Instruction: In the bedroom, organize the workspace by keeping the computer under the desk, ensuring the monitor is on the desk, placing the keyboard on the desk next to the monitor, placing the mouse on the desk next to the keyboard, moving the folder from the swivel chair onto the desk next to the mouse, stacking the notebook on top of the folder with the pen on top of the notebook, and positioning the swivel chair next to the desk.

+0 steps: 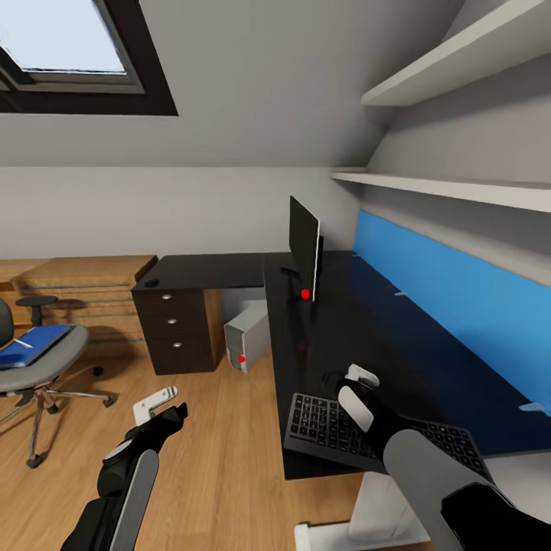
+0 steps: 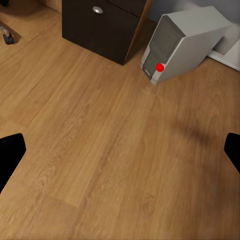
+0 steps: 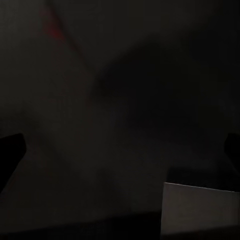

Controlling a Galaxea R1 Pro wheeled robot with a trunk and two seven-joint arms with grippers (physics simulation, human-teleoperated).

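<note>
Right gripper [image 1: 360, 389] jaws wide, empty, above the keyboard's [image 1: 325, 425] far edge; keyboard at their 7 o'clock on the surface [image 1: 383, 321].

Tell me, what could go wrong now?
The keyboard lies at the desk edge nearest the robot, so a nudge from the right pincer above it might tip it off. The folder sits on the chair, which has casters and might roll when reached for.
</note>
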